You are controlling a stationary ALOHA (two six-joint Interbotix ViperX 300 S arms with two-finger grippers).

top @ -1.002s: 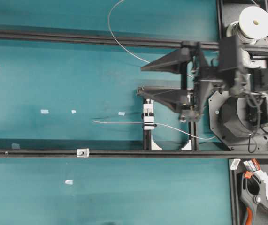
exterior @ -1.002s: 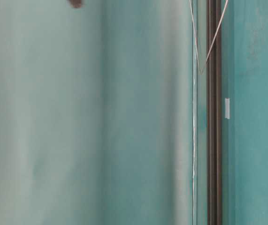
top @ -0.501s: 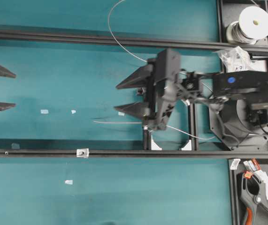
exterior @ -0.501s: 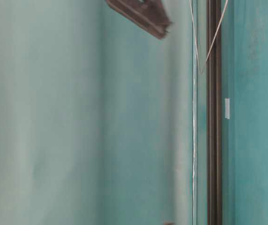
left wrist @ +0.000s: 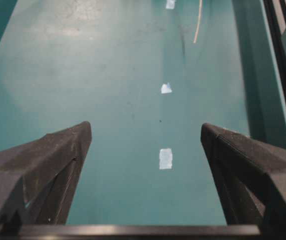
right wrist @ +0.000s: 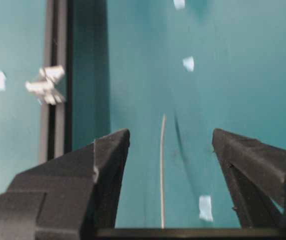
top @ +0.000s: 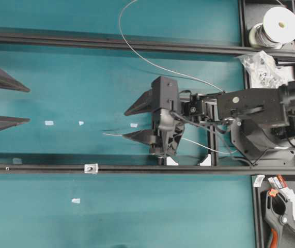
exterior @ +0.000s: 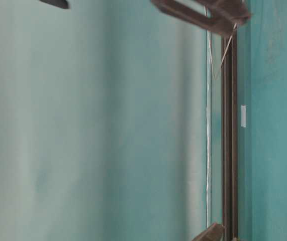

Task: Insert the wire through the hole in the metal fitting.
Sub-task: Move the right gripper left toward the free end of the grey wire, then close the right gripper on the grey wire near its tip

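The right arm (top: 250, 106) reaches in from the right edge of the overhead view, stretched level across the teal table (top: 85, 77) toward the left, and its bulk covers whatever stands on the short upright rail beneath the wrist. The right gripper (top: 132, 123) hangs at the end of it with both fingers spread wide and nothing between them; in the right wrist view the free end of the wire (right wrist: 162, 170) lies on the table in the gap between the two fingers, touching neither. The left arm is almost wholly cut off at the left edge of the overhead view, and only the left gripper (top: 24, 105) shows, pointing right, its fingers likewise spread wide and empty (the left wrist view shows bare table and white tape scraps (left wrist: 166, 158) between them). Seen from overhead, the wire curves down from the far edge, passes behind the right arm and reappears as a thin line ending left of the right gripper. The metal fitting (top: 90, 168) sits on the short upright rail, hidden beneath the right gripper, with the wire running through it. The table-level view is blurred: dark finger shapes at its top and bottom edges can be made out, along with the dark rail, the wire and a white tape scrap.
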